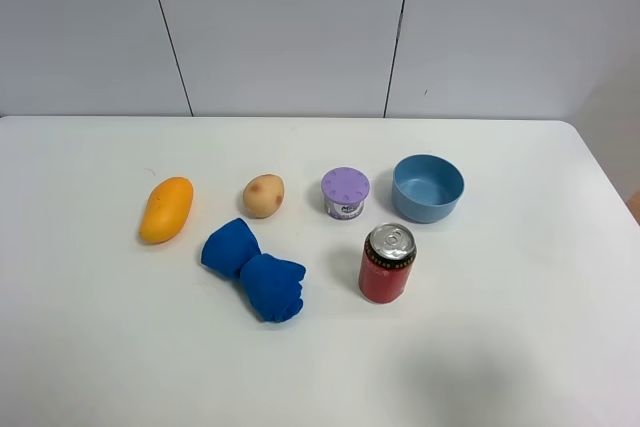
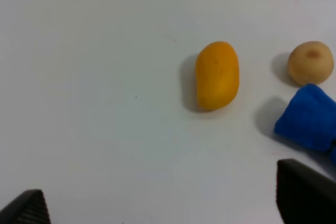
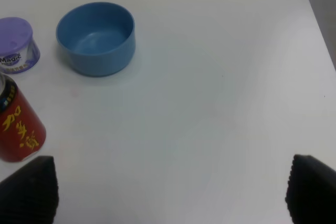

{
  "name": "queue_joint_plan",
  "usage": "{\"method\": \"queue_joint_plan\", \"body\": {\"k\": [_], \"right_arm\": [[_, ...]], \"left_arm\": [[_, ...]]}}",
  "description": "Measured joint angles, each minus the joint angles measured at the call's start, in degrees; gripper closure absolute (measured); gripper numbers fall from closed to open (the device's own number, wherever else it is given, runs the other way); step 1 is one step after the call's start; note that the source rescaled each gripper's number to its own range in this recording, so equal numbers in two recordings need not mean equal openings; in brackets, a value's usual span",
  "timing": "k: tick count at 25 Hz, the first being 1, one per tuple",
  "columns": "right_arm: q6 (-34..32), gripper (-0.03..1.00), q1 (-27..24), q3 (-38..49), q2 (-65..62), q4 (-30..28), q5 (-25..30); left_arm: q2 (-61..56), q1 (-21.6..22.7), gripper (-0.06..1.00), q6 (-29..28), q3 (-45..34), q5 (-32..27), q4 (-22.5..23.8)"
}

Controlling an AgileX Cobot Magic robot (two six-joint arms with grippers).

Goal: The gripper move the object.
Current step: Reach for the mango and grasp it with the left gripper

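The orange-yellow mango [image 1: 166, 209] lies on the white table at the left; it also shows in the left wrist view [image 2: 217, 75]. Neither gripper shows in the exterior high view. In the left wrist view my left gripper [image 2: 168, 205] is open and empty, its black fingertips [image 2: 304, 192] wide apart, with the mango well ahead of it. In the right wrist view my right gripper [image 3: 170, 190] is open and empty, its fingertips [image 3: 31, 187] far apart over bare table.
A tan potato [image 1: 264, 196] lies right of the mango. A blue cloth [image 1: 255, 271] lies in front of it. A purple-lidded jar [image 1: 345, 193], a blue bowl [image 1: 428, 188] and a red can [image 1: 387, 263] stand at centre right.
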State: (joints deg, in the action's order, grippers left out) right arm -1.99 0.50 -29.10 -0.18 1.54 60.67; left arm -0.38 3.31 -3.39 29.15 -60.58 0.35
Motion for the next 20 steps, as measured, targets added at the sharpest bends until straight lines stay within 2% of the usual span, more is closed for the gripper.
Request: {"method": "queue_joint_plan", "body": {"k": [20], "right_arm": [[0.0,-0.03,0.0,0.0,0.0,0.0,0.0]], "left_arm": [[0.0,0.0,-0.06,0.0,0.0,0.0,0.0]]}}
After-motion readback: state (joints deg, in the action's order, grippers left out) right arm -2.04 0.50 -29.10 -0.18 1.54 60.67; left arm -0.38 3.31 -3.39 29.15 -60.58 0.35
